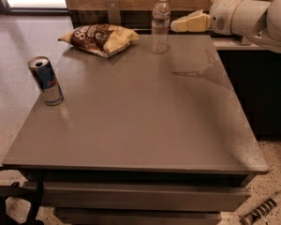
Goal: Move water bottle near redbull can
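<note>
Camera view: gripper [176, 25] beside ribbed clear water bottle [160, 26].

You are getting almost no readable text here: the chip bag [100, 37] in the upper left of the frame is showing white lettering on brown, too blurred to read beyond a possible "S". The redbull can [46, 81] at the left edge is showing only a red mark on blue and silver. The water bottle [160, 25] at top centre is wearing a pale label band with illegible print, and the gripper [178, 25], hovering just right of it, is showing no lettering.
</note>
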You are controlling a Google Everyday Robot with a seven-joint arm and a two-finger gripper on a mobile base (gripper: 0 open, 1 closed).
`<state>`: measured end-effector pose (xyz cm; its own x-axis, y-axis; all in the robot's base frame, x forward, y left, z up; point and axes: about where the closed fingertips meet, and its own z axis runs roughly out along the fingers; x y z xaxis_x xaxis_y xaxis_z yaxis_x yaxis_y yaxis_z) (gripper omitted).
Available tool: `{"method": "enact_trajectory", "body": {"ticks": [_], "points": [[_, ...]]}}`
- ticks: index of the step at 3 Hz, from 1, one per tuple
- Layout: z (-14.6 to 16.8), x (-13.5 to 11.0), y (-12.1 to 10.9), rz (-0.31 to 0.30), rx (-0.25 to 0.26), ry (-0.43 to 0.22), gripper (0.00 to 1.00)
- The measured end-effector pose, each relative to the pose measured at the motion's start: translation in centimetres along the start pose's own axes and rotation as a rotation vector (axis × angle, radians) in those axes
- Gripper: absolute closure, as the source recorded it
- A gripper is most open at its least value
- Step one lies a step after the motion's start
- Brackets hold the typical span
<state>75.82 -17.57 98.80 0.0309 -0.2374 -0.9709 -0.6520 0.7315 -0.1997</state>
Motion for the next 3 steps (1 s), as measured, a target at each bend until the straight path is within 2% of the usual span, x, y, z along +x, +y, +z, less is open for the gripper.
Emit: {"method": "enact_trajectory", "body": {"ticks": [3], "points": [[9.5, 2.4, 0.1, 0.088, -0.137, -0.105, 0.0]]}}
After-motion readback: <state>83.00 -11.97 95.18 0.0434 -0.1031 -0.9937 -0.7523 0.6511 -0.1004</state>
